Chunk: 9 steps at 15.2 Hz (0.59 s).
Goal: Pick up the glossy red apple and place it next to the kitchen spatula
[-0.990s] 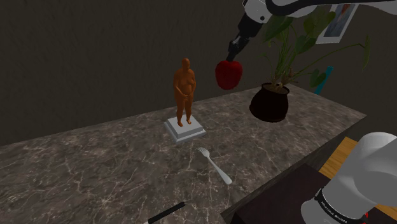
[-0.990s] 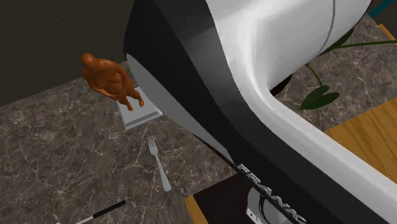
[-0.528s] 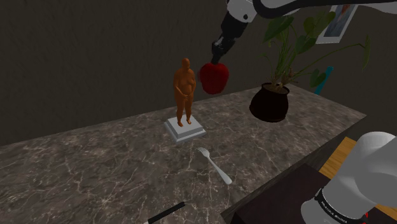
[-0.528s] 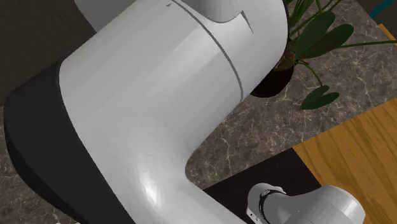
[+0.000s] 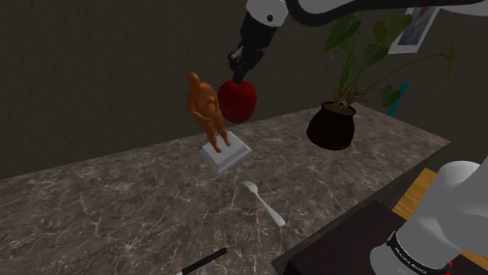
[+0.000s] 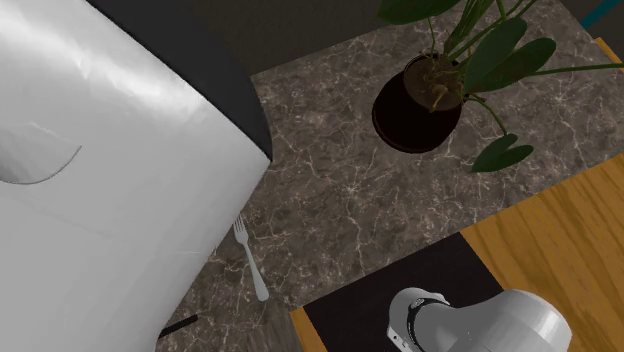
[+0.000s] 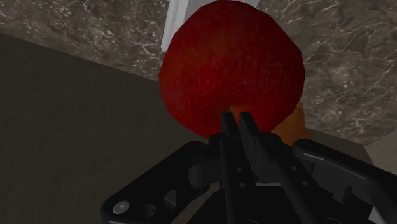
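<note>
A glossy red apple (image 5: 237, 100) hangs in the air above the dark marble counter (image 5: 117, 211), touching the side of an orange figurine (image 5: 202, 105). My gripper (image 5: 238, 70) is shut on the apple's top, and in the wrist view the black fingers (image 7: 230, 137) meet at the apple (image 7: 232, 63). The figurine leans toward the shoulder view's left, and its white base (image 5: 225, 155) is tipped. A slim black-handled utensil (image 5: 205, 261) lies at the counter's front edge; I cannot tell whether it is the spatula.
A silver fork (image 5: 263, 203) lies in front of the figurine. A dark pot with a leafy plant (image 5: 331, 126) stands at the right, with a teal upright thing (image 5: 402, 95) behind it. My white arm (image 6: 110, 190) covers the second exterior view's left.
The arm has carried the apple toward the shoulder view's left, up against the figurine. The figurine, upright before, now leans left with its base tipped.
</note>
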Motion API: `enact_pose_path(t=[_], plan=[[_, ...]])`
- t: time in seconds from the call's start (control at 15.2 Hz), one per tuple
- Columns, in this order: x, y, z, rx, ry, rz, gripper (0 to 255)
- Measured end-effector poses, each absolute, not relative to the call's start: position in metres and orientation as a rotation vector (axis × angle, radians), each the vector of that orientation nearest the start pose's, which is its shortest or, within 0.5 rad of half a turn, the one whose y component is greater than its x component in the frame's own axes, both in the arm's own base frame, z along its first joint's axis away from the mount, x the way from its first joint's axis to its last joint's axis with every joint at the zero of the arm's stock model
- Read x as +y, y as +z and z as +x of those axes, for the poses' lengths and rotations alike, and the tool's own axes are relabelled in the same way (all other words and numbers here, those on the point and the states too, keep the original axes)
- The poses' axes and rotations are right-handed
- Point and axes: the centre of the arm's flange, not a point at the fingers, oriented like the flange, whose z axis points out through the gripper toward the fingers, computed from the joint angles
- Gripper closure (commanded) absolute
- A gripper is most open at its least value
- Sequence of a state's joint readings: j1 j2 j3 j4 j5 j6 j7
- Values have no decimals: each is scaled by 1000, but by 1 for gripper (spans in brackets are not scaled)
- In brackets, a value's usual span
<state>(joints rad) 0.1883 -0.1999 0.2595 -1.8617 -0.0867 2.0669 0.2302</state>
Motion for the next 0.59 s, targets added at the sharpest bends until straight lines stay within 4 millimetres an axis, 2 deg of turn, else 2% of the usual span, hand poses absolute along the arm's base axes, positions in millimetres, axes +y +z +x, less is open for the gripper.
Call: enact_pose_path(t=[0.59], plan=[[354, 637, 477, -383, -649, -3045, 255]])
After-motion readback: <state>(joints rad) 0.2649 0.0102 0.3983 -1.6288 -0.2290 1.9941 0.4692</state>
